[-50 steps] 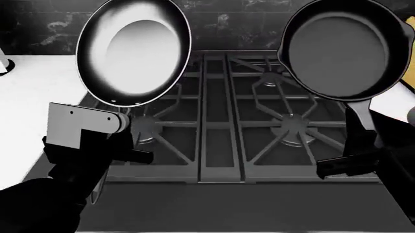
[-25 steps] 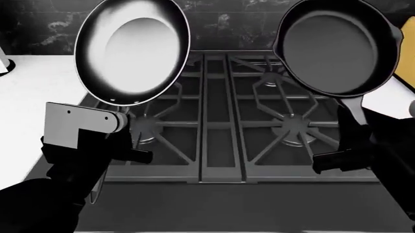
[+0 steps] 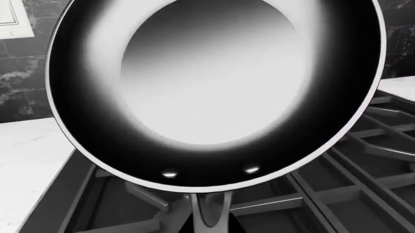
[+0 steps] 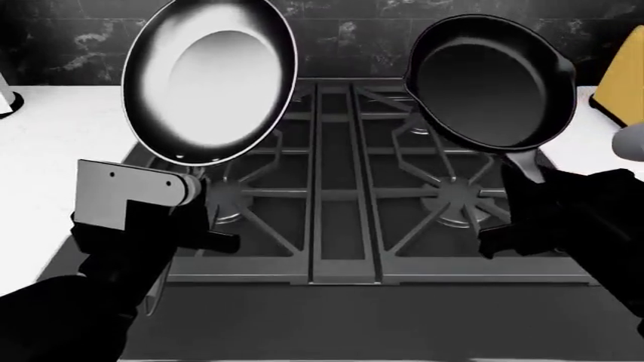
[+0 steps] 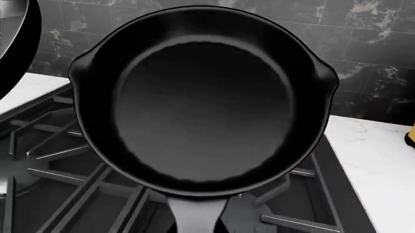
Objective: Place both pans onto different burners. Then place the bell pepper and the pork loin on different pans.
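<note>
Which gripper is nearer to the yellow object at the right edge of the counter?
Right. The right gripper, holding the matte pan, is just below-left of the yellow object; the left gripper is across the stove.

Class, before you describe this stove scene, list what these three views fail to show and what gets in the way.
- Left hand's grip: the glossy pan fills the left wrist view; its handle runs off the edge.
- Right hand's grip: the matte pan's handle leaves the right wrist view; dark in the head view.
- Rear burners: the pans cover parts of them in the head view.
- Pepper and pork: in no view.
</note>
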{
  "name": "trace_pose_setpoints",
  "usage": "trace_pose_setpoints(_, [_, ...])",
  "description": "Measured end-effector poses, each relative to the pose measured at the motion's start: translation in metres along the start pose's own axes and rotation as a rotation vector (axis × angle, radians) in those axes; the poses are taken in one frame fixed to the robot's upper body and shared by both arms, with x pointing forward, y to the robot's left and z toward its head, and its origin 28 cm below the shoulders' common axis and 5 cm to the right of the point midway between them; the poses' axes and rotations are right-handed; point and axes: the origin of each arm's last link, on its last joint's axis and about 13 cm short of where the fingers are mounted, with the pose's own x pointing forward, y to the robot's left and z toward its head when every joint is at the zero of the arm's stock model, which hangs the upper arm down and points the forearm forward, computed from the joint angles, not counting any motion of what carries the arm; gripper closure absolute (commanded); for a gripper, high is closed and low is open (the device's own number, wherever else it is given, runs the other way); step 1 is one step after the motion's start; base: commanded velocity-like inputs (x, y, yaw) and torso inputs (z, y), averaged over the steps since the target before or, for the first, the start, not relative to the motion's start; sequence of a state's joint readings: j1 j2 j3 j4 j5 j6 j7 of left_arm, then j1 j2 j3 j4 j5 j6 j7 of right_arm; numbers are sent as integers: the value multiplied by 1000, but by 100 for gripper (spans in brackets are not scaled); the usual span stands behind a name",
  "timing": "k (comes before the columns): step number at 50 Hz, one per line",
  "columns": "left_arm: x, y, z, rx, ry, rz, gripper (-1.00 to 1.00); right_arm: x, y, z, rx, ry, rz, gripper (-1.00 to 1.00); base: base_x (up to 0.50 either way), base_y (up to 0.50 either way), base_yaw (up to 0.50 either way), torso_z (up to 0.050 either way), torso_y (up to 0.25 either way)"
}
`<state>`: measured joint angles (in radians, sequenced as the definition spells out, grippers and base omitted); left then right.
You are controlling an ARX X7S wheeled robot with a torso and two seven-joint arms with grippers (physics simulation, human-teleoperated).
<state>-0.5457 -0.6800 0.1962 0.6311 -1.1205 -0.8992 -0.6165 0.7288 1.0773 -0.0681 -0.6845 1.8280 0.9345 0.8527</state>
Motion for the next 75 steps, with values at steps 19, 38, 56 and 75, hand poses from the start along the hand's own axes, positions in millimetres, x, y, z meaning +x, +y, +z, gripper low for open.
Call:
trace_pose_setpoints(19, [5,-2,1,-9,-10,-1,100,0,-3,2,-3,66,20,100,0,0,0,1,3])
trace_pose_setpoints(38, [7,-1,0,-17,-18,-4,100,-5,0,-6,8,135,37,100,0,0,0,1,3])
trace_pose_setpoints(56, [9,-1,-2,-22,-15,-9,100,-6,1,-15,23,183,37,100,0,0,0,1,3])
trace_pose_setpoints(75, [11,-1,-3,-24,-11,-12,100,-3,2,-20,23,230,38,100,0,0,0,1,3])
